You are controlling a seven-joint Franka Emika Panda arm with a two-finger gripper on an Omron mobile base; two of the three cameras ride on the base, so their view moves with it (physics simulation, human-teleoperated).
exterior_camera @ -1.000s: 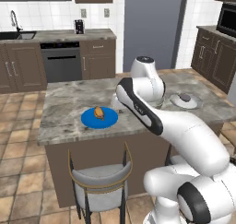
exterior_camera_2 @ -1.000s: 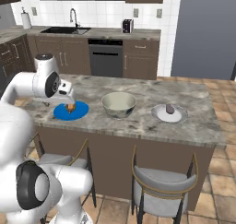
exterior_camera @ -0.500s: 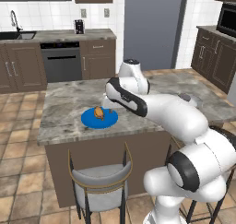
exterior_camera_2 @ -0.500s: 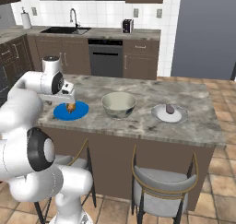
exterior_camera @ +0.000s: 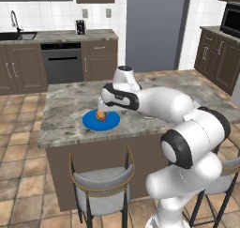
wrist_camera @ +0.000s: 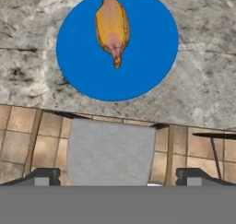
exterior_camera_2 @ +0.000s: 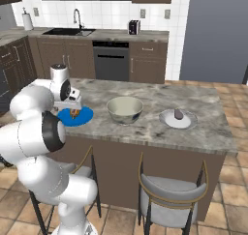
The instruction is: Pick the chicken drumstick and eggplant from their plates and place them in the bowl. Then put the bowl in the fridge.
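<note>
From the left base view, a grey-veined stone island (exterior_camera: 70, 105) stands in a kitchen with a tan tiled floor (exterior_camera: 21, 175). A blue plate (exterior_camera: 101, 120) lies near the island's front edge with the chicken drumstick (exterior_camera: 100, 115) on it. The white arm reaches across the top, and its hand hangs just above the plate; the gripper itself is hard to make out here. Behind the island run dark brown cabinets (exterior_camera: 23, 67) with a black oven (exterior_camera: 62, 63), a sink (exterior_camera: 16, 34) at the far left, and the tall slate-blue fridge (exterior_camera: 157, 27). A grey-seated stool (exterior_camera: 103, 185) stands at the island's front.

From the right base view, the gripper (exterior_camera_2: 72, 106) hovers directly over the drumstick (exterior_camera_2: 74, 113) on the blue plate (exterior_camera_2: 82, 117). The pale grey-green bowl (exterior_camera_2: 125, 109) sits just beside the plate toward the island's middle. Farther along, a grey plate (exterior_camera_2: 178, 119) carries the small dark eggplant (exterior_camera_2: 178, 114). Two stools (exterior_camera_2: 172, 195) stand at the front.

In the hand view, the two finger tips (wrist_camera: 44, 176) stand spread wide apart at the bottom, holding nothing. The drumstick (wrist_camera: 112, 28) lies on the upper half of the blue plate (wrist_camera: 143, 57), its narrow end pointing toward the stone edge. Below the island's edge show the floor tiles and the grey stool seat (wrist_camera: 110, 151).
</note>
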